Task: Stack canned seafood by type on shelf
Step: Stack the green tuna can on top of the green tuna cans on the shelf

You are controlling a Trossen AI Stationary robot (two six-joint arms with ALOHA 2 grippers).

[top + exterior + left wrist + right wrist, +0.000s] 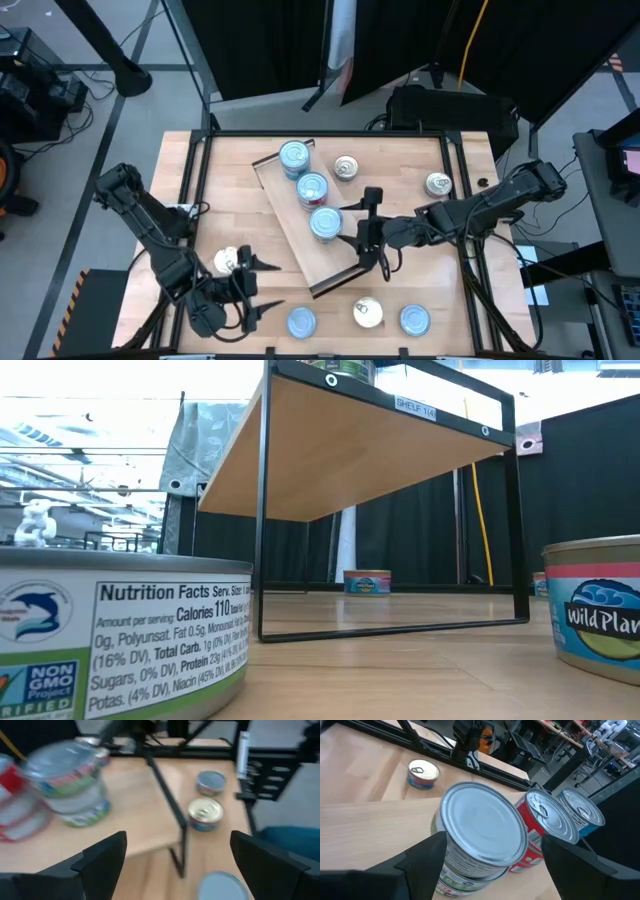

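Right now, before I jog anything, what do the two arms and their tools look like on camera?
Both arms are dark, near black, built of slim jointed links. The left arm and right arm each end in a two-finger tool: left tool, right tool. The fingers are matte black, flat and tapering to pointed tips. Thin dark cables loop beside the right arm's forearm. No markings can be made out.

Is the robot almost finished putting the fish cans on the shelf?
About halfway, it seems. Three stacks already stand in a row on the shelf. Nothing is held: the right pincer waits open beside the nearest stack, and the left pincer hangs open near the front edge. Left to do: six loose cans on the table, such as the gold-topped one in front.
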